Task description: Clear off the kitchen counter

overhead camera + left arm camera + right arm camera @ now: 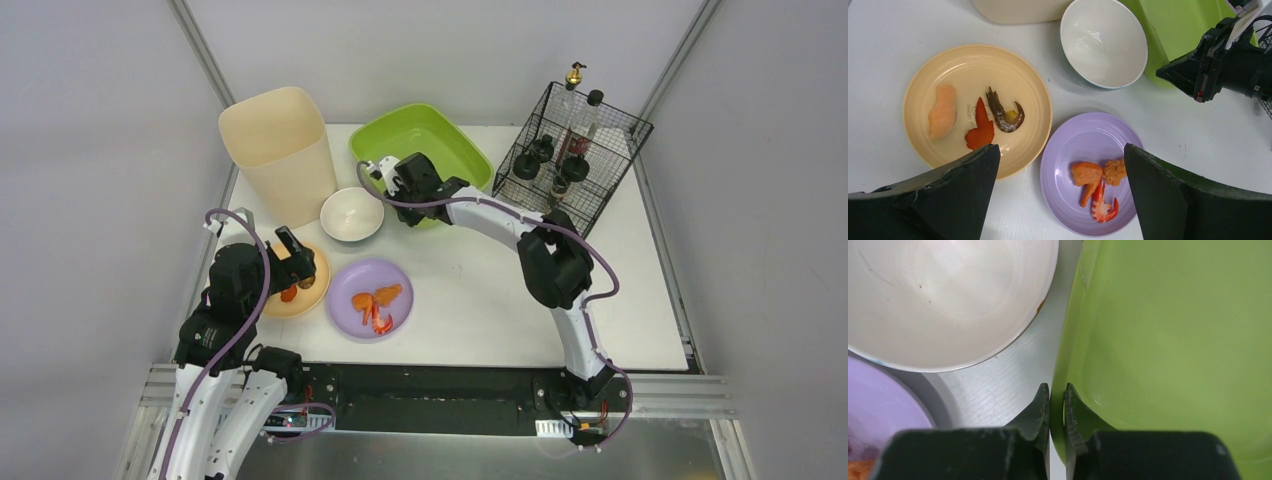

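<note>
The right gripper (1056,392) has its jaws nearly together, clamped on the thin side wall of the green tray (1173,340). One finger is outside the wall and the other inside. Just outside the outer finger lies a strip of the kitchen counter (998,390), and beyond that stands the white bowl (948,295), empty and close to the tray. The edge of the purple plate (883,400) shows further out on the same side.

The left gripper (1060,147) hangs with its jaws wide apart, holding nothing. Below the gap between them are a strip of bare counter, the rim of the yellow plate and most of the purple plate. The yellow plate (973,65) runs under one finger and carries a salmon-coloured piece (942,111), a red scrap and a dark shrimp tail. The purple plate reaches toward the other finger and holds orange pieces and a red shrimp (1102,205). Past the fingertips stands the bowl, with a cream bin (275,140) beyond it.
</note>
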### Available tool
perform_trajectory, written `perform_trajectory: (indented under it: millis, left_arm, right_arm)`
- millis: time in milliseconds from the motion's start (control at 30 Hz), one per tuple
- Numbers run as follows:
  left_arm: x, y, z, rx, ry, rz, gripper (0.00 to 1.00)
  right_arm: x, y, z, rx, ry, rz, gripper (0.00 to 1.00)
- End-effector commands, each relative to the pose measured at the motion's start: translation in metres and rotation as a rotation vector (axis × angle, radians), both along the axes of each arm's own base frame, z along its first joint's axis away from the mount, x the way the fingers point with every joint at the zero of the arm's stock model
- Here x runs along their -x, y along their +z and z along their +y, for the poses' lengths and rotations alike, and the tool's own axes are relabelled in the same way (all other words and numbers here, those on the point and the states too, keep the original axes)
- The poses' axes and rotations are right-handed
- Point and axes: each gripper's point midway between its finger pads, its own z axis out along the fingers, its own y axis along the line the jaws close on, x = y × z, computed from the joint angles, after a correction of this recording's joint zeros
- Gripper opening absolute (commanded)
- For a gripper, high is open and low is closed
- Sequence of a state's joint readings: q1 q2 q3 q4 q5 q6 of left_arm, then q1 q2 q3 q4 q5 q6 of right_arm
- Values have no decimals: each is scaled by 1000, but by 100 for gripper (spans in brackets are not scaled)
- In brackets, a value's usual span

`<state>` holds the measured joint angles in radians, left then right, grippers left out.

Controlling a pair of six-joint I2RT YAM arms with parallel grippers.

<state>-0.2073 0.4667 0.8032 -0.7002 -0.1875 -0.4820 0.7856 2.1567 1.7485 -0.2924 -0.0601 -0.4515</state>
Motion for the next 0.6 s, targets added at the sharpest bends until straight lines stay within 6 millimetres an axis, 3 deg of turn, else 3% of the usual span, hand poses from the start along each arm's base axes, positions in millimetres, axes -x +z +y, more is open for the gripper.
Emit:
perform_trajectory:
  millis: [0,267,567]
  left_arm:
    - [0,1,5,-17,16,2,100]
    - [0,0,4,-17,12,7,100]
    - [0,-1,2,-12,3,13,100]
  right_arm:
    - [12,29,10,-73,-144,-17,0]
    - [24,31,18,-108,-308,-4,0]
    - [48,36,8,-107,-394,22,0]
